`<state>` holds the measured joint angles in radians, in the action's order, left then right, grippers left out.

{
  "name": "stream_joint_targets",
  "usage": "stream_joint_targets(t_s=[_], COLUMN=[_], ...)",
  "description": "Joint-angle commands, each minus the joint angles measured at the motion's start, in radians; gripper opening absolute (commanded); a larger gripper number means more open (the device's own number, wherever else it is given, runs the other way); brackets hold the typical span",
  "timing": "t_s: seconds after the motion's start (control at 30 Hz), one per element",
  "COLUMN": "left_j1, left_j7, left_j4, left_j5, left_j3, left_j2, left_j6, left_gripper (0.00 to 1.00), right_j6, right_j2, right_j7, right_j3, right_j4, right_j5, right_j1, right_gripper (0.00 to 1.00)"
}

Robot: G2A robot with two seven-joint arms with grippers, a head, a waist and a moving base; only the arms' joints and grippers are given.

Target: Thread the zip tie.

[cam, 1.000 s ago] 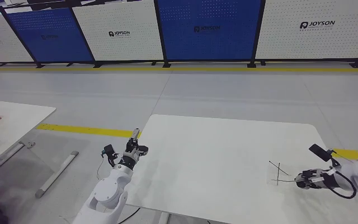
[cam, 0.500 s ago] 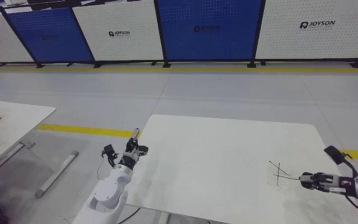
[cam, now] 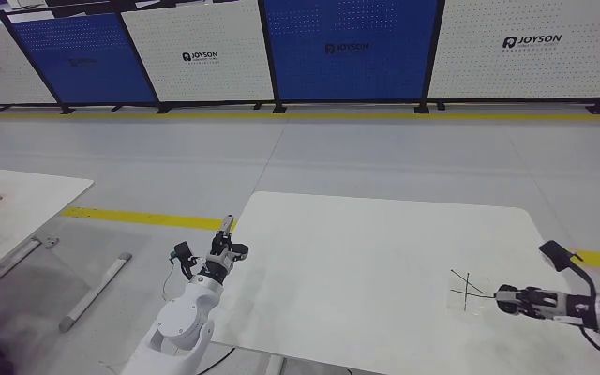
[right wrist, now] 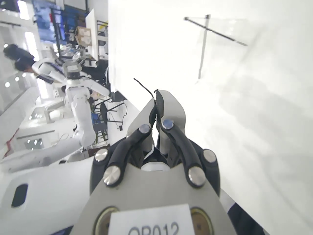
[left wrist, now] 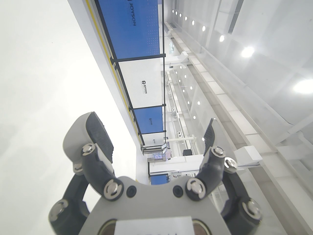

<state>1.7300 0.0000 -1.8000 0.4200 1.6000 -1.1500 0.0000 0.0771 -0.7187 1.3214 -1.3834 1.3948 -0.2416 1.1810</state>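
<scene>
My right gripper (cam: 499, 298) (right wrist: 156, 94) is near the table's right front corner, shut on a thin black zip tie (cam: 478, 295). A short end of that tie (right wrist: 143, 86) sticks out past the fingertips in the right wrist view. Two more black zip ties (cam: 467, 279) (right wrist: 205, 50) lie crossed on the table just beyond it, on what looks like a clear plastic sheet. My left gripper (cam: 225, 230) (left wrist: 156, 133) stands open and holds nothing at the table's left edge, pointing level and away from the ties.
The white table (cam: 375, 272) is bare between the two arms. Its right edge and front edge run close to the right gripper. Another white robot (right wrist: 73, 94) stands in the room off the table's side.
The right gripper, still shut on the zip tie, swung its wrist outward and shifted slightly; the held tie now lies nearer the crossed ones. The left arm has not moved.
</scene>
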Motion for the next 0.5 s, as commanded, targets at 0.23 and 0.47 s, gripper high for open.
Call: stream_joint_targets(t_s=[0.23, 0.47], left_j1=[0.000, 0.000], left_j7=[0.000, 0.000], left_j4=[0.000, 0.000], left_j5=[0.000, 0.000], left_j3=[0.000, 0.000], left_j2=[0.000, 0.000], left_j6=[0.000, 0.000], left_gripper=[1.00, 1.00], right_j6=[-0.025, -0.025], right_j2=[-0.015, -0.015], right_j7=[0.000, 0.000], right_j3=[0.066, 0.066], right_j4=[0.078, 0.078], right_j5=[-0.015, -0.015], right_j1=[-0.046, -0.046], right_gripper=[0.00, 0.00])
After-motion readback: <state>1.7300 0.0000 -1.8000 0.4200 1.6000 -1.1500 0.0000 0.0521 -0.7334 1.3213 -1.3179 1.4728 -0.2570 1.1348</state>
